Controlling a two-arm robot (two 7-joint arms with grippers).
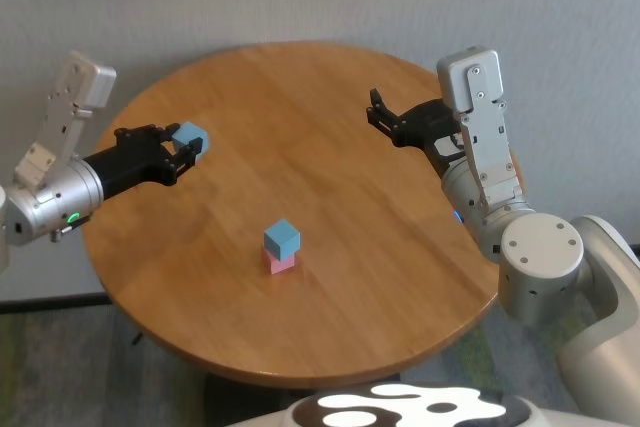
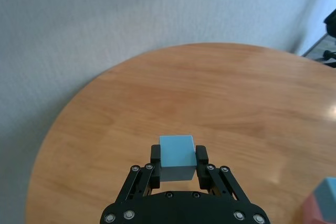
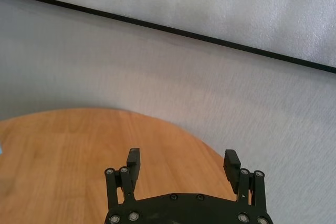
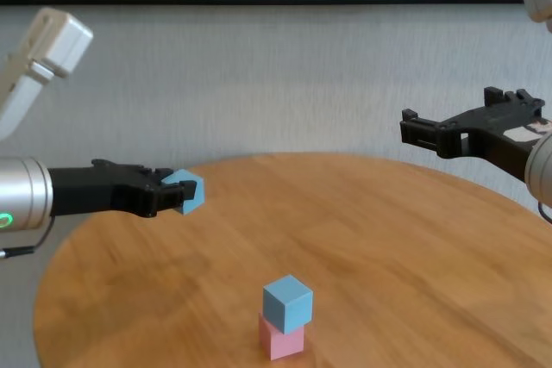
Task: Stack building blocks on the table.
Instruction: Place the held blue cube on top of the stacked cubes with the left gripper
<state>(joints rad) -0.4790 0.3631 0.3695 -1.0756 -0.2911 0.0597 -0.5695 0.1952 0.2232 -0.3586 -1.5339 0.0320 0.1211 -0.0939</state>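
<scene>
- Held blue cube (image 1: 190, 137) up in the air over the left part of the table (image 1: 350, 277), clear of the wood; no long axis, one corner turned toward the table's middle in the chest view (image 4: 191, 190).
- Clamped on two opposite faces by the left gripper (image 1: 186, 150), fingers (image 2: 201, 156) shut tight against it; top and front faces plain in the left wrist view (image 2: 177, 157), lower part clear of the gripper body.
- Second blue cube (image 1: 282, 238) stacked on the pink cube (image 1: 281, 263), near the table's middle toward the near side; top cube twisted a little against the one under it, so most of the pink cube's top is covered.
- Only a cut-off corner of that stack visible in the left wrist view (image 2: 325, 200).
- Right gripper (image 1: 380, 115) hanging over the far right of the table, well apart from all cubes, fingers (image 3: 133, 159) spread wide, nothing between them.
</scene>
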